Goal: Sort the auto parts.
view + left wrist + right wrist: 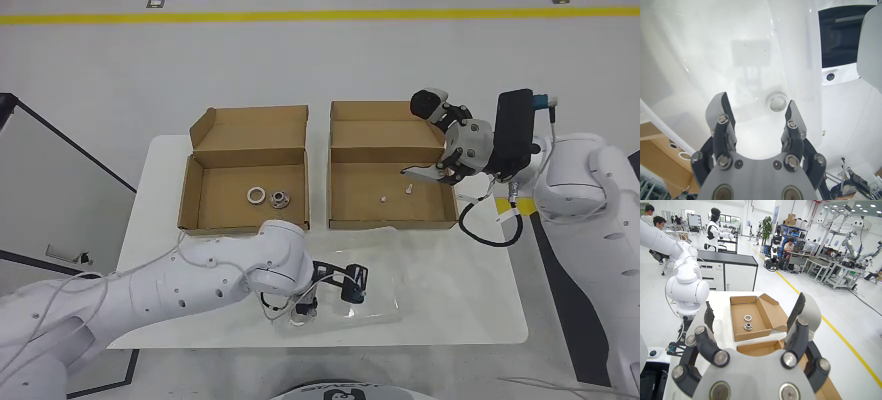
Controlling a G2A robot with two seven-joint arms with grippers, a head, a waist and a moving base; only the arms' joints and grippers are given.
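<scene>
My left claw (pixel 757 102) hangs over the clear plastic tray (pixel 745 62) on the near part of the surface (pixel 470 290). Its 2 fingers are spread wide and hold nothing. The loose ring (pixel 777 103) lies flat just ahead of the claw. It sits off-centre, close to the tip of 1 finger (pixel 794 115) and well away from the other. The ring rests in the tray.

I judge the step in hand to be picking up this ring. To do it well:

1. Slide the claw sideways until the ring sits midway between the fingertips.
2. Come straight down so the tips straddle its outer wall.
3. Close slowly across the widest part.

The ring is smooth metal and could skid, so I would lift gently and check.

The ring box (pixel 225 212) lies beyond the left claw and already holds 1 sorted ring (pixel 748 318) and 1 flanged hub (pixel 747 326), so I take it as the target.

My right claw (pixel 425 172) hovers over the fastener box (pixel 360 200) with its fingers apart and empty. 2 small fasteners (pixel 408 186) lie just beside it. I would hold it there, out of the left arm's path.
</scene>
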